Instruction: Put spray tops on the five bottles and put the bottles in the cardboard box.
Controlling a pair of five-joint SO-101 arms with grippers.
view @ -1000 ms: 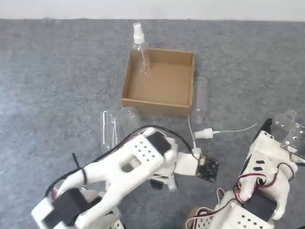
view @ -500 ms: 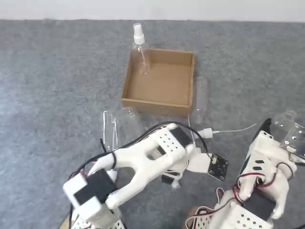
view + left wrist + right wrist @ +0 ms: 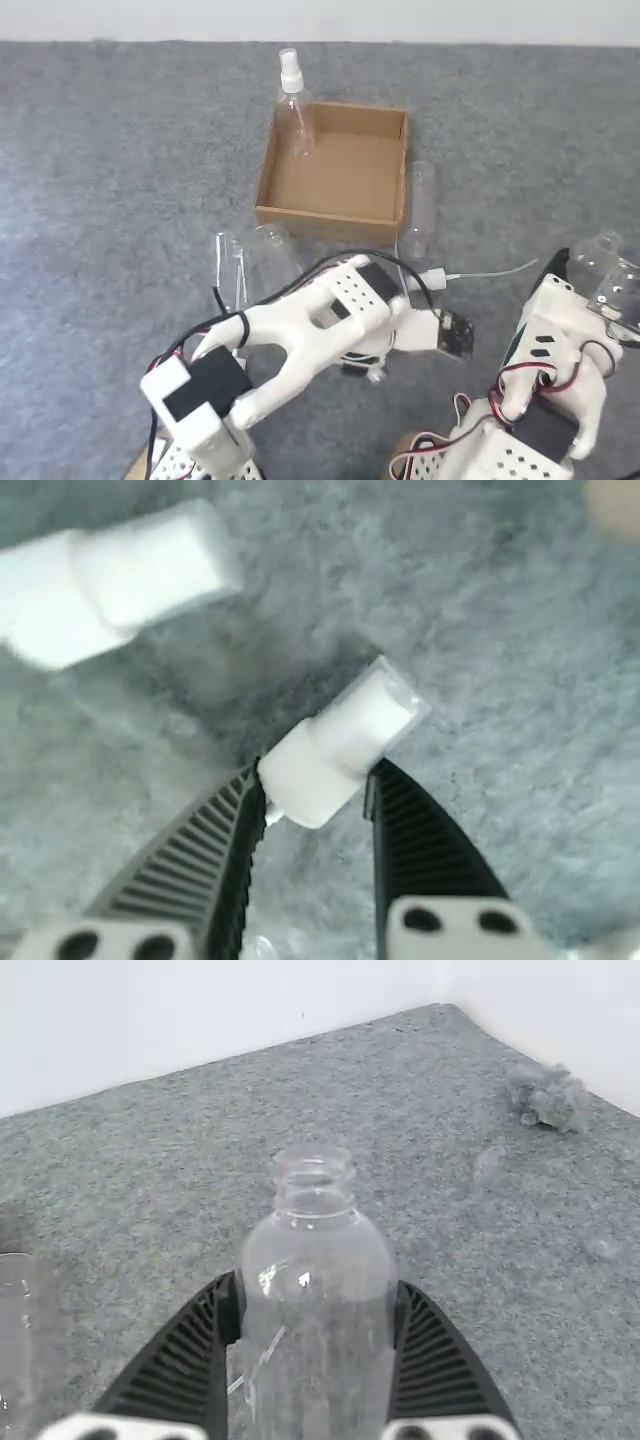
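A white spray top [image 3: 345, 735] lies on the grey carpet with my left gripper [image 3: 318, 778] shut on its collar, one finger against each side. From above, that gripper [image 3: 362, 370] is low in front of the cardboard box [image 3: 335, 215]. My right gripper [image 3: 315, 1295] is shut on a clear bottle [image 3: 315, 1250] with a bare open neck, held upright at the right [image 3: 605, 262]. One bottle with a spray top [image 3: 293, 100] leans at the box's far left corner. A bare bottle [image 3: 420, 205] lies along the box's right side.
A second spray top [image 3: 432, 280] with a long thin tube lies right of my left arm, and shows close by [image 3: 110, 580]. Two clear bottles [image 3: 228, 270] [image 3: 272, 250] lie left of the box front. A tuft of fluff [image 3: 545, 1095] sits by the wall.
My left arm has swung to the right and forward, bringing its gripper down at the spray top. The right arm and its bottle have kept still.
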